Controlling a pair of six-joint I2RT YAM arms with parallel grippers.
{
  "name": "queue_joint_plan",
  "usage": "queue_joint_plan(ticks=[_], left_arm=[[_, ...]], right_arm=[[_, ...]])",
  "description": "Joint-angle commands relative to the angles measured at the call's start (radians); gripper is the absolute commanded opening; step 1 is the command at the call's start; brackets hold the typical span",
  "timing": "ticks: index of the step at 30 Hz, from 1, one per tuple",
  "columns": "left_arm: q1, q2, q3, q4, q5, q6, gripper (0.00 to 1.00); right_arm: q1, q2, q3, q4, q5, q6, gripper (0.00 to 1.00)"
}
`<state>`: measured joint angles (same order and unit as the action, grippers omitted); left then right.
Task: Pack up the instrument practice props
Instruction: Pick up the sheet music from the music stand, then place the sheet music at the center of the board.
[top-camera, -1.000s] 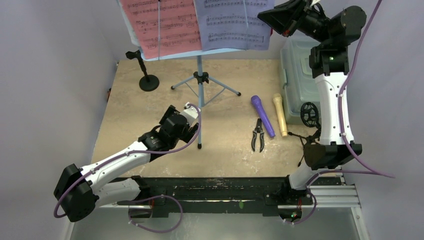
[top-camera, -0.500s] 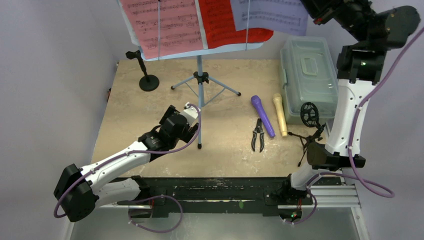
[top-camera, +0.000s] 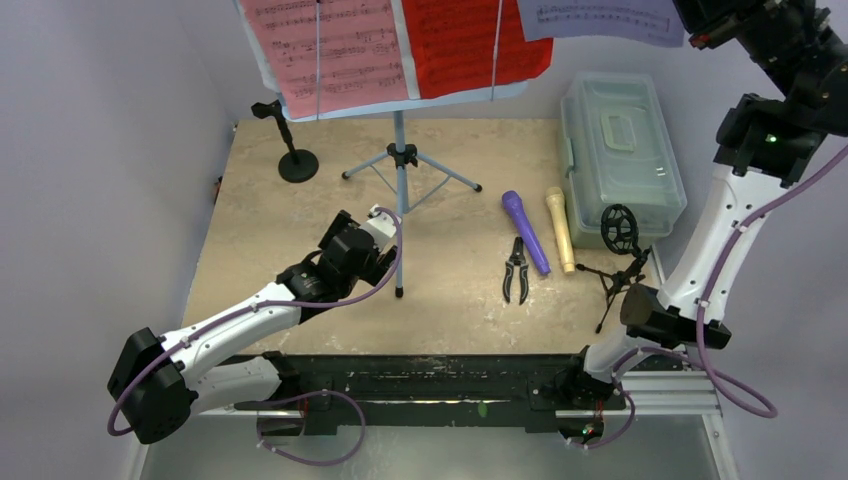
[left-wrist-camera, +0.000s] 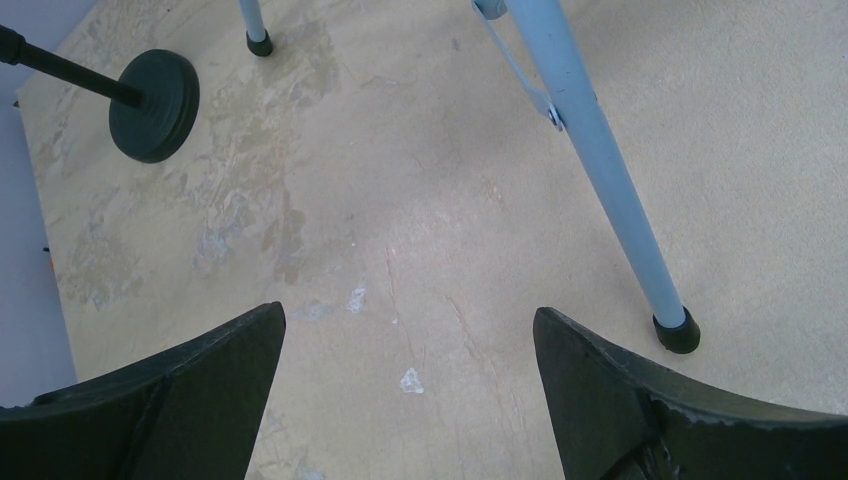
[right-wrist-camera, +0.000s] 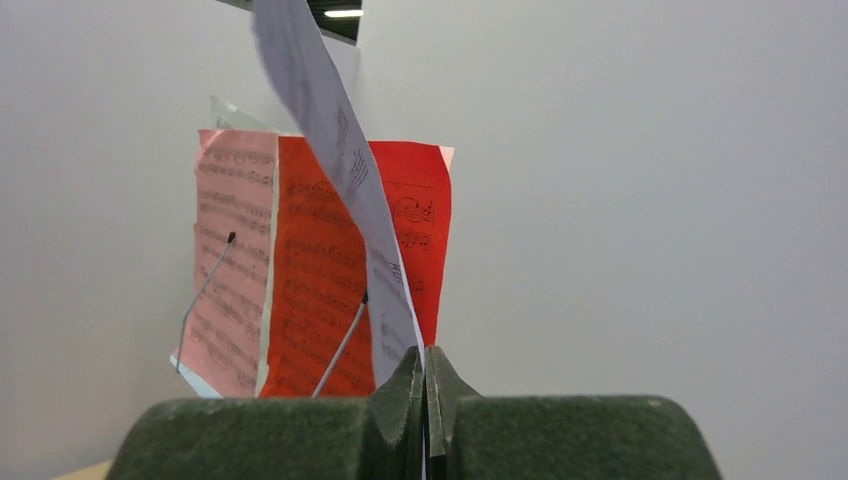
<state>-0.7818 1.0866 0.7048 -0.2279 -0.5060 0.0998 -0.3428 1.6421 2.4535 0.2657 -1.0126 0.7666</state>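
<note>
1. The right claw is pinched shut on the right side edge of a white page. The sheet rises out of the jaws and curls up and to the claw's left.
2. The grey-green box sits on the surface below that claw, back toward its own arm's base. Its lid looks closed. Its long axis runs away from the arm bases, while the page stretches sideways from the claw, so I judge the sheet lies crosswise to the box.
3. Past the held sheet, to the claw's left, the red page and the pink page rest on the light-blue music desk, apart from the white one.
4. The left claw gapes wide and holds nothing, low over the surface. A leg of the music desk's stand comes down just to its right, and the round-base pole stands well ahead to its left.
5. The right arm is plainly the nearer one to the box. The purple microphone and cream microphone lie just beside the box, below the right claw.
</note>
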Motion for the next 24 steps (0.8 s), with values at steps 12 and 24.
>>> queue_joint_plan(ticks=[12, 24], left_arm=[[0.001, -0.044, 0.000, 0.000, 0.014, 0.010, 0.96], [0.001, -0.273, -0.050, 0.106, 0.466, 0.055, 0.96]], right_arm=[[-0.186, -0.083, -0.108, 0.399, -0.111, 0.378, 0.00], [-0.223, -0.266, -0.484, 0.945, -0.422, 0.752, 0.00]])
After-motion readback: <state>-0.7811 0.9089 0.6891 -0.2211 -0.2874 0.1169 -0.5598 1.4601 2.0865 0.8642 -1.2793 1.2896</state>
